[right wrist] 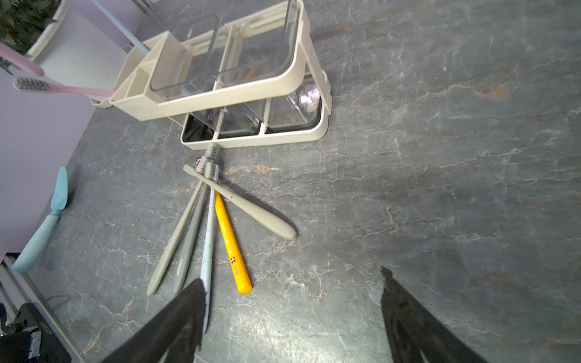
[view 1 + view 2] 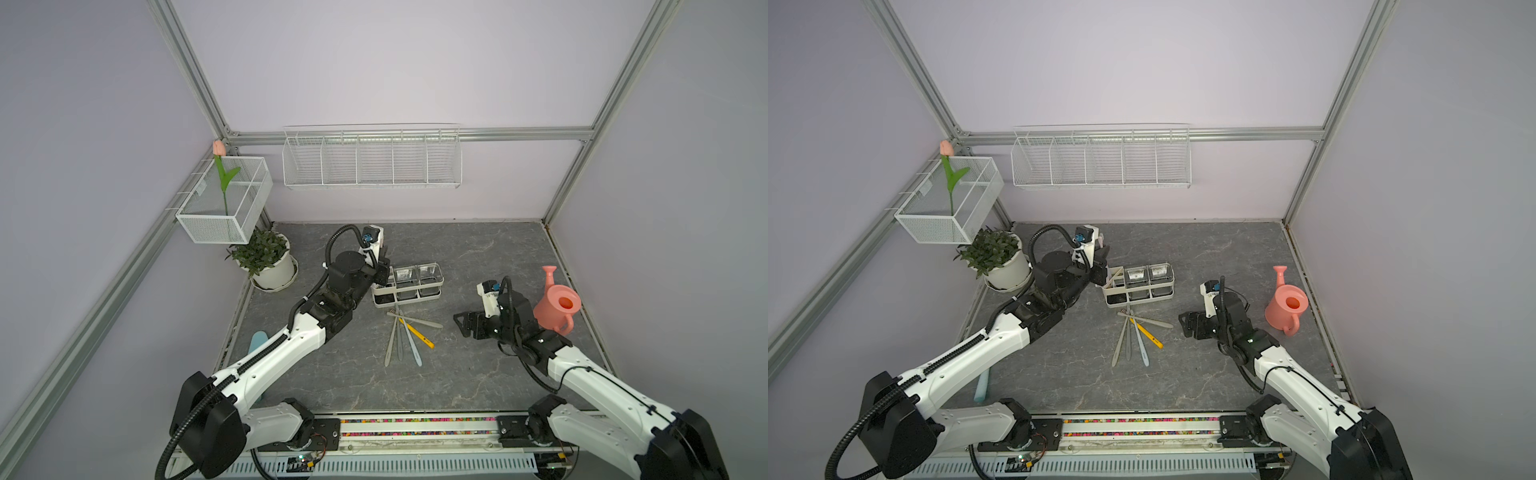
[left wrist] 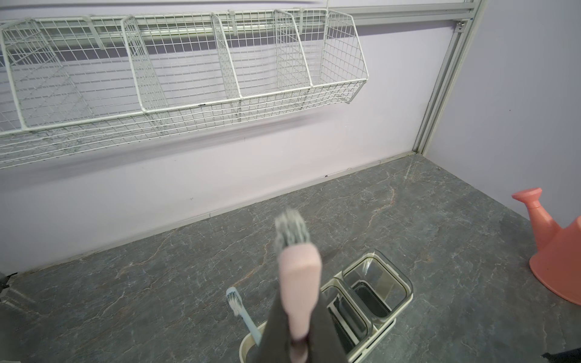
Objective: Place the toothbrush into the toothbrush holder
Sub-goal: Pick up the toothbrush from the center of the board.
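Note:
The cream toothbrush holder (image 2: 434, 293) (image 2: 1167, 292) stands mid-table, with a divided bin and two clear cups. My left gripper (image 2: 380, 270) (image 2: 1100, 266) (image 3: 298, 314) hovers at the bin end (image 3: 248, 341), shut on a pink toothbrush (image 3: 298, 283) held bristles up; its lower end is hidden between the fingers. A light blue toothbrush (image 3: 243, 316) stands in the bin. Several toothbrushes (image 2: 405, 332) (image 2: 1138, 332) (image 1: 213, 220), one of them yellow (image 1: 231, 242), lie fanned on the table in front of the holder (image 1: 220, 91). My right gripper (image 2: 463, 324) (image 2: 1187, 324) (image 1: 290, 276) is open, low beside their handles, holding nothing.
A pink watering can (image 2: 557, 305) (image 3: 559, 251) stands at the right edge behind my right arm. A potted plant (image 2: 266, 257) and a white mesh box (image 2: 224, 203) with a tulip sit at the back left. A long wire basket (image 2: 372, 160) hangs on the back wall. A light blue scoop (image 1: 47, 220) lies at the left.

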`<state>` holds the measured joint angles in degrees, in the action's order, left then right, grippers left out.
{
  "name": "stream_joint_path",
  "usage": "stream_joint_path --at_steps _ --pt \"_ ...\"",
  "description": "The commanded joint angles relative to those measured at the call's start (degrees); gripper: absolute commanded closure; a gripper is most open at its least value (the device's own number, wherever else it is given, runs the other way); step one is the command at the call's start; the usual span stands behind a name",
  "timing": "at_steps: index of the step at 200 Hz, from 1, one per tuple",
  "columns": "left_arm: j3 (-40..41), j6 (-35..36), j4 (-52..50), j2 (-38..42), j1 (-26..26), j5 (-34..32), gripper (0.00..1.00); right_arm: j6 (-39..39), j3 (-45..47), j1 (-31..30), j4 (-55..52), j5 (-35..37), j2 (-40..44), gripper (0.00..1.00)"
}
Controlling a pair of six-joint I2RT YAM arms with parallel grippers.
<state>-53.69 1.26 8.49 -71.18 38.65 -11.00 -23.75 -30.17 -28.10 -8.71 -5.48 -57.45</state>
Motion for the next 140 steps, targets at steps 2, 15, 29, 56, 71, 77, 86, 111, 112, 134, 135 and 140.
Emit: stream_joint_path --at_steps 2,15,29,56,71,77,86,111,112,134,135,140 --pt "0.9 2.3 3.8 -0.6 -0.2 -1.8 1.00 -0.4 0.0 0.4 -0.7 -2.5 -1.1 0.11" --pt "0.8 2.9 4.4 -1.3 -0.3 -2.3 1.00 -0.8 0.4 0.4 -0.2 -2.7 -1.3 0.11" --pt "0.7 3.5 5.1 -2.1 -0.5 -2.6 1.00 -1.2 0.9 0.4 0.4 -2.7 -1.0 0.11" --pt "0.5 5.0 6.7 -3.9 -0.8 -3.4 1.00 -2.7 1.2 0.4 0.9 -3.6 0.3 0.11" --pt "0.5 5.5 7.4 -4.8 -0.8 -5.7 1.00 -3.2 1.6 0.4 1.8 -4.9 1.4 0.11" --pt "0.6 5.5 7.9 -5.1 -0.8 -6.5 1.00 -3.1 1.6 0.4 1.6 -5.2 1.7 0.11" --pt "0.9 5.9 8.8 -5.6 -0.7 -6.8 1.00 -3.1 1.4 0.4 1.0 -5.2 2.2 0.11" --pt "1.2 6.7 11.0 -6.9 -0.9 -6.2 1.00 -2.5 1.2 0.4 -0.4 -4.8 3.0 0.11" --pt "1.1 6.7 11.0 -7.0 -0.9 -6.2 1.00 -2.5 1.2 0.4 -0.5 -4.8 3.0 0.11" --pt "0.4 7.1 11.7 -8.6 -0.9 -6.8 1.00 -2.5 1.2 0.4 -0.4 -5.6 3.0 0.11" --pt "0.4 7.1 11.8 -8.6 -1.0 -6.9 1.00 -2.5 1.2 0.4 -0.4 -5.7 2.9 0.11" --pt "0.4 7.2 12.1 -8.9 -1.1 -7.4 1.00 -2.5 1.2 0.4 -0.4 -5.7 2.8 0.11"
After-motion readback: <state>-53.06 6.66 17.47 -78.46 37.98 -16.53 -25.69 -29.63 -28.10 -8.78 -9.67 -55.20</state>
